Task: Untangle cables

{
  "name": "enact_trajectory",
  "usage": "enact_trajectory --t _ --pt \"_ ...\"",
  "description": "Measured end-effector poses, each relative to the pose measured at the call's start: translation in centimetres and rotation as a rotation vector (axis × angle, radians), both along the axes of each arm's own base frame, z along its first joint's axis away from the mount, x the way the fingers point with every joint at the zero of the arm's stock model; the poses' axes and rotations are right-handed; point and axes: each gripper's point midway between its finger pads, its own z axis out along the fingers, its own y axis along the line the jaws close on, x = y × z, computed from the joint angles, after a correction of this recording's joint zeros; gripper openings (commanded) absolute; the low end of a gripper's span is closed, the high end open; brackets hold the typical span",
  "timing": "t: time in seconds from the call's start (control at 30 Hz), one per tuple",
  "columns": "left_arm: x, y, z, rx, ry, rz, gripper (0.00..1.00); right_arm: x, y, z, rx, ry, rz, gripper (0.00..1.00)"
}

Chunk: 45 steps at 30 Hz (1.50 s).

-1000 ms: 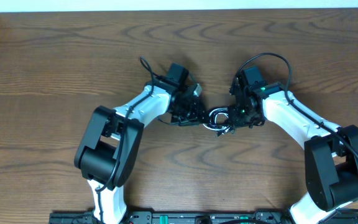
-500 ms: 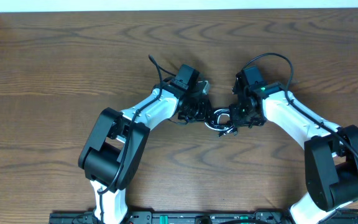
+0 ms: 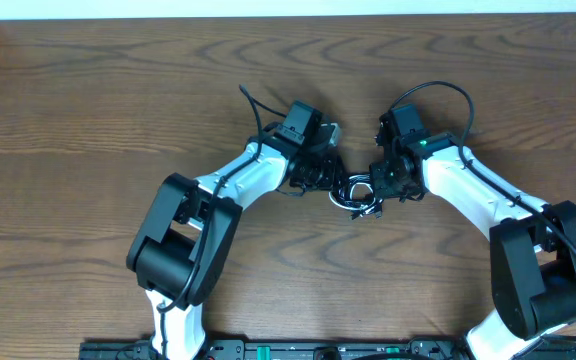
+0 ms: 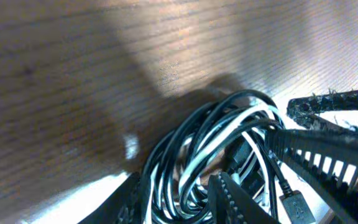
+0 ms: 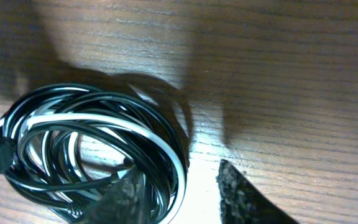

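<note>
The cables (image 3: 354,194) lie as a small coiled bundle of black and white cords on the wooden table, between the two grippers. In the left wrist view the cables (image 4: 207,140) run between the fingers of my left gripper (image 4: 179,202), which is open and straddles several strands. A USB plug (image 4: 297,204) shows at the lower right. In the right wrist view the coil (image 5: 92,124) fills the left side. My right gripper (image 5: 185,193) is open, with one finger inside the coil and one outside its rim. From overhead, my left gripper (image 3: 328,180) and right gripper (image 3: 376,186) flank the bundle.
The right gripper's ribbed fingers (image 4: 334,134) reach into the left wrist view from the right. Thick black arm wires (image 3: 438,95) arc above the right wrist. The brown table (image 3: 88,100) spreads all round, with a white wall edge at the top.
My left gripper has moved right, from beside the bundle to over its left edge. The right gripper and the bundle have hardly moved.
</note>
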Motion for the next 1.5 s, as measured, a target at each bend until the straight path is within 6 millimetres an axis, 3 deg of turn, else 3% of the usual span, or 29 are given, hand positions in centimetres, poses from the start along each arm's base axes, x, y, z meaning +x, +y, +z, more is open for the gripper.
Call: enact_trajectory --t 0.03,0.17,0.3,0.57,0.7,0.87,1.17,1.3,1.5 --pt "-0.2 -0.2 0.0 0.001 0.0 -0.006 0.39 0.0 0.0 0.0 0.0 -0.002 0.001 0.28" --pt "-0.8 -0.7 -0.1 0.006 -0.003 -0.035 0.48 0.3 0.0 0.0 0.001 -0.011 -0.001 0.11" --pt "-1.0 0.4 -0.2 0.009 0.039 -0.021 0.48 1.2 0.4 0.3 0.018 -0.05 -0.004 0.02" --pt "-0.3 6.0 0.7 0.054 0.17 0.112 0.48 1.9 1.4 0.8 0.143 -0.05 -0.009 0.01" --pt "-0.9 7.4 0.8 0.077 0.226 0.14 0.49 2.1 1.6 1.2 0.228 -0.036 -0.02 0.09" --pt "0.0 6.5 1.0 0.053 0.169 0.126 0.49 2.2 1.2 1.4 0.271 -0.02 -0.044 0.27" --pt "1.0 3.9 1.3 0.049 0.086 0.134 0.48 0.0 1.2 1.0 0.281 0.079 -0.051 0.34" --pt "0.4 3.0 0.9 0.09 0.071 0.122 0.48 -1.6 2.4 1.5 0.357 0.153 -0.039 0.35" --pt "-0.5 2.0 0.3 0.159 0.032 0.103 0.48 -2.2 4.2 2.6 0.482 0.19 -0.013 0.34"
